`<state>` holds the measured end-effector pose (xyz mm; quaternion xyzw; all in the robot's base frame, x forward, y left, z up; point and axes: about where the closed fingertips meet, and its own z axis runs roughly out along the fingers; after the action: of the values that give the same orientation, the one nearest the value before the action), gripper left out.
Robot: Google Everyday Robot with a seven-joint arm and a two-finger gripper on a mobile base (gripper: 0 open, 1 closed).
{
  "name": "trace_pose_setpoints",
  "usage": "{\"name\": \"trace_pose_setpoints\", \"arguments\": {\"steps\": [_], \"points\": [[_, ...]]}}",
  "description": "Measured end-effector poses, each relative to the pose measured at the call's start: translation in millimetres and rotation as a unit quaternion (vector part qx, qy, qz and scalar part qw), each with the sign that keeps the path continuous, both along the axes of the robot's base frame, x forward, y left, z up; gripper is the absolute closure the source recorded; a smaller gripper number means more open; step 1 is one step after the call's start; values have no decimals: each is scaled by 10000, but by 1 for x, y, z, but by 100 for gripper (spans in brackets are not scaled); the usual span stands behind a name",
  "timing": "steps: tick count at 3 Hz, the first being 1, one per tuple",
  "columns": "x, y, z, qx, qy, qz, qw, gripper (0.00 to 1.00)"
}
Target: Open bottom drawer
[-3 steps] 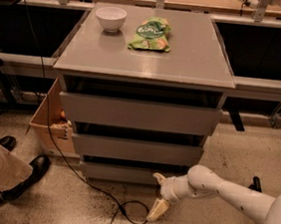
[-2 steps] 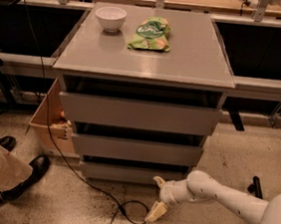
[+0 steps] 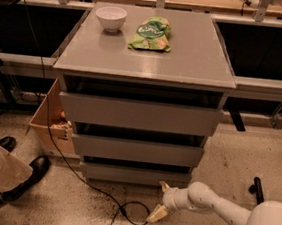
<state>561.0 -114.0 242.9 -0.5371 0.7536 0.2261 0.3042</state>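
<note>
Camera view is being filled by a grey cabinet (image 3: pixel 146 60) of three drawers, seen from the front and from above, standing on a speckled floor (image 3: pixel 241 160). On its top a white bowl (image 3: pixel 111 17) and a green bag (image 3: pixel 152 33) are being carried, well above the fingers. Behind it, wooden benches and dark shelving are being shown. A cardboard box (image 3: pixel 49 125) is being kept against the cabinet's side, far from the fingers, and a dark cable (image 3: pixel 92 190) is being trailed across the floor to end just beside the lower finger. A person's black shoe (image 3: pixel 26 178) and pale trouser leg are being seen at the frame's edge.

The gripper (image 3: pixel 155 201) is being held low, just over the floor, on a white arm (image 3: pixel 211 205) reaching in from the corner. Its fingers (image 3: pixel 155 214) are being held spread, with nothing between them. The bottom drawer (image 3: pixel 134 174) (the slimmest front of the three) is lying just above the upper finger, whose tip is being held close under the front's lower edge, toward its near end; whether they are touching cannot be told. The drawer is being shown closed.

Against the frame of a second ago, the wrist is being carried lower, and the gripper with it, while the drawer front is unmoved.
</note>
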Motion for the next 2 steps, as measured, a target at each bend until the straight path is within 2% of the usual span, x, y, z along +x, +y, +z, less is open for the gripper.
{"name": "trace_pose_setpoints", "arguments": {"steps": [1, 2], "points": [[30, -5, -30, -34, -147, -203, 9997, 0], [62, -5, -37, -42, -391, -297, 9988, 0]]}}
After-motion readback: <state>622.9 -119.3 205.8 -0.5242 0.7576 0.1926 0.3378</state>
